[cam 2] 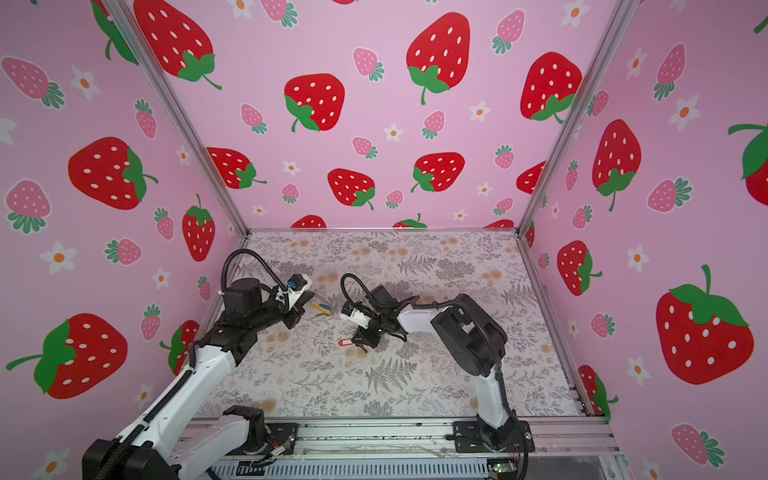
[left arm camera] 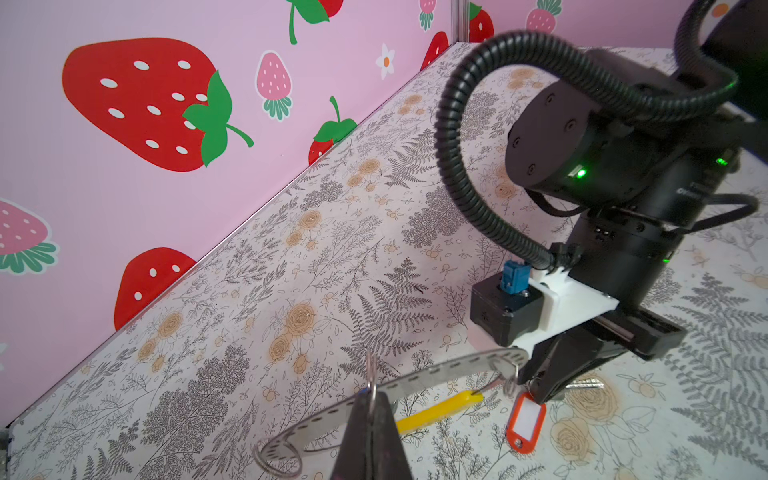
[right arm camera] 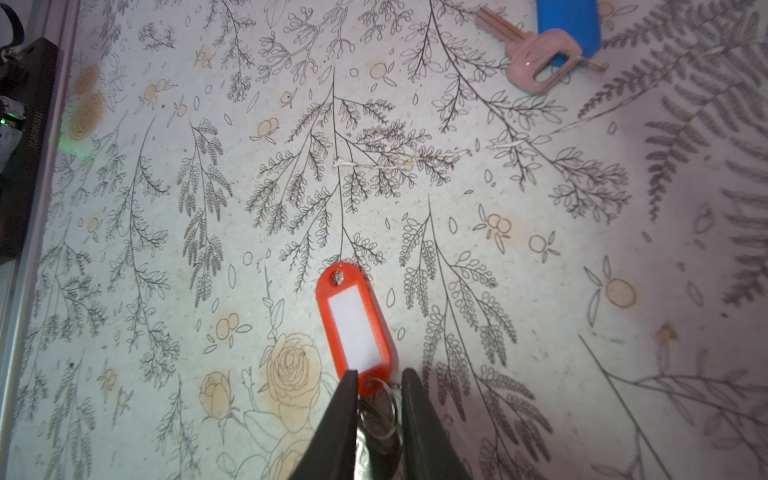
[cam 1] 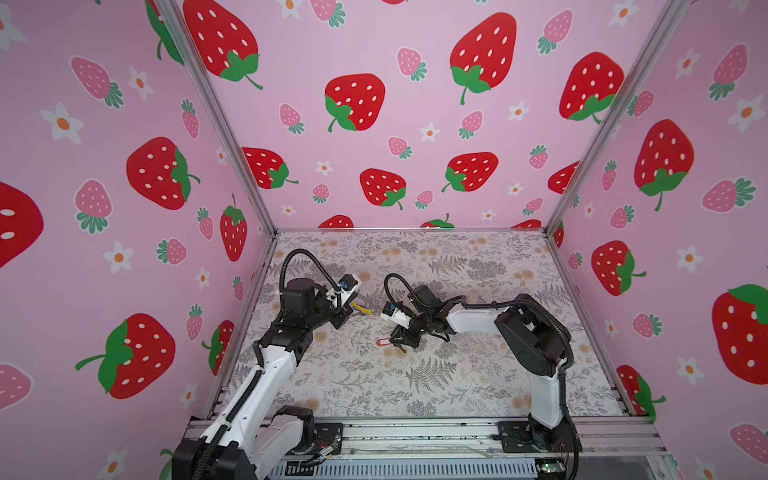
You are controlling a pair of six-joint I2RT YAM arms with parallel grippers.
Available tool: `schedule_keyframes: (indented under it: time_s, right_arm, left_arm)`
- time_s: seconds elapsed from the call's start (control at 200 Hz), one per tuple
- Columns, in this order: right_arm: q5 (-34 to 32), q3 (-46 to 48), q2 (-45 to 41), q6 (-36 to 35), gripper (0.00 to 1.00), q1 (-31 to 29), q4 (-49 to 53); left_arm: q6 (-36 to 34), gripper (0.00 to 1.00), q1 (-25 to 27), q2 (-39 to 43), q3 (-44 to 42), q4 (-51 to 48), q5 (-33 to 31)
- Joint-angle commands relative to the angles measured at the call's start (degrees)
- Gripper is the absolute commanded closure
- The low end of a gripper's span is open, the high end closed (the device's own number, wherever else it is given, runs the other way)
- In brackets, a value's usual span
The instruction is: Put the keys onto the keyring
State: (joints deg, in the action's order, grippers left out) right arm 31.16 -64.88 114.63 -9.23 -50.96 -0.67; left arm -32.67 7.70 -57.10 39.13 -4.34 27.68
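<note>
Top views show floral table [cam 1: 478, 374], strawberry walls [cam 1: 395, 124]; left pincer [cam 1: 352, 307] clamps keyring [cam 1: 362, 308], right pincer [cam 1: 397, 344] straddles red-tagged key [cam 1: 383, 342].

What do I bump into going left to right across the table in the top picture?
left arm → keyring → red tag → right arm

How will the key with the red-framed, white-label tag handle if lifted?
Probably dangly: the red-framed plastic tag joins its key only through a small metal split ring, so it should swing. Likely light; lying flat, it should slide, not roll.
</note>
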Motion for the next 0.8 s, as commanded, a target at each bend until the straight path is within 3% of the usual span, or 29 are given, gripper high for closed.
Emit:
schedule_keyframes:
  time_s: [0.0, 0.395, 0.795]
  right_arm:
    - [-1.24, 0.51, -0.77, -0.54, 0.77, -0.43, 3.49]
    - [-0.43, 0.56, -1.49, -0.89, 0.88, -0.38, 4.97]
    - [1.85, -0.04, -3.49, -1.75, 0.92, -0.43, 6.01]
  left_arm:
    - [0.12, 1.0, -0.32, -0.19, -0.3, 1.65, 1.67]
    - [0.15, 1.0, -0.31, -0.1, -0.56, 2.21, 1.67]
    - [0.23, 1.0, -0.26, 0.27, -0.76, 2.59, 1.6]
